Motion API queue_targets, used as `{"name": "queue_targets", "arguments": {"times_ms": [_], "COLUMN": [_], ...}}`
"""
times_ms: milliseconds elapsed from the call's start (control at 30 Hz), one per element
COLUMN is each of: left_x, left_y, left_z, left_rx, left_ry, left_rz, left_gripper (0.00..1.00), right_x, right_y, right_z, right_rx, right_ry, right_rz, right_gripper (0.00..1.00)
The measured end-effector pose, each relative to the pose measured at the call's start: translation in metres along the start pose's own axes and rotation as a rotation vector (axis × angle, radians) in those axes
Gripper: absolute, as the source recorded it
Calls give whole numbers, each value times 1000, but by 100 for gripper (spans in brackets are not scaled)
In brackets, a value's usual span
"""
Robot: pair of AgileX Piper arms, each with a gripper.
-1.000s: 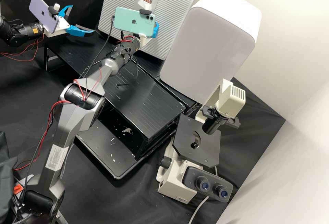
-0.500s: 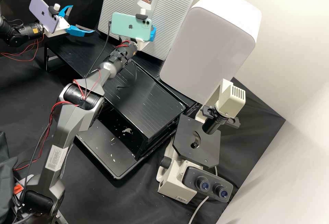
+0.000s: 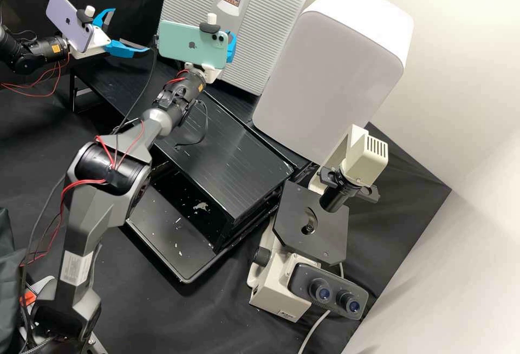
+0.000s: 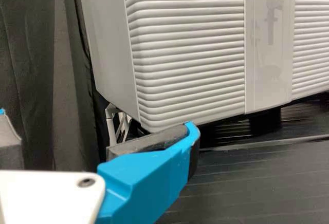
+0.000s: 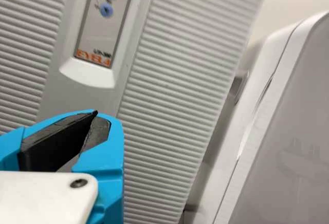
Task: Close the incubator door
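At the far middle, on the slatted black counter, stands the incubator, its ribbed door looking flush with the body. Just in front of the door is the right gripper, its fingertips together; whether it touches the door, I cannot tell. To the left, the left gripper has its fingers wide apart, holding nothing. Right of the incubator stands a smooth white cabinet, with a microscope nearer.

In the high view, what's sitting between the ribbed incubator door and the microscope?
A rounded white box stands between the incubator door and the microscope, as the high view shows.
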Motion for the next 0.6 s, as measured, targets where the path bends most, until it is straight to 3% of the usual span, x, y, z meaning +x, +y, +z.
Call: {"name": "queue_targets", "arguments": {"times_ms": [167, 333, 600], "left_x": [0, 0, 0], "left_y": [0, 0, 0], "left_z": [0, 0, 0], "left_rx": [0, 0, 0], "left_ry": [0, 0, 0], "left_rz": [0, 0, 0], "left_gripper": [100, 100, 100], "right_x": [-25, -49, -77], "right_y": [2, 4, 1], "right_z": [1, 14, 26], "right_rx": [-11, 15, -10], "right_ry": [45, 43, 39], "right_rz": [7, 46, 121], "right_gripper": [0, 0, 0]}}
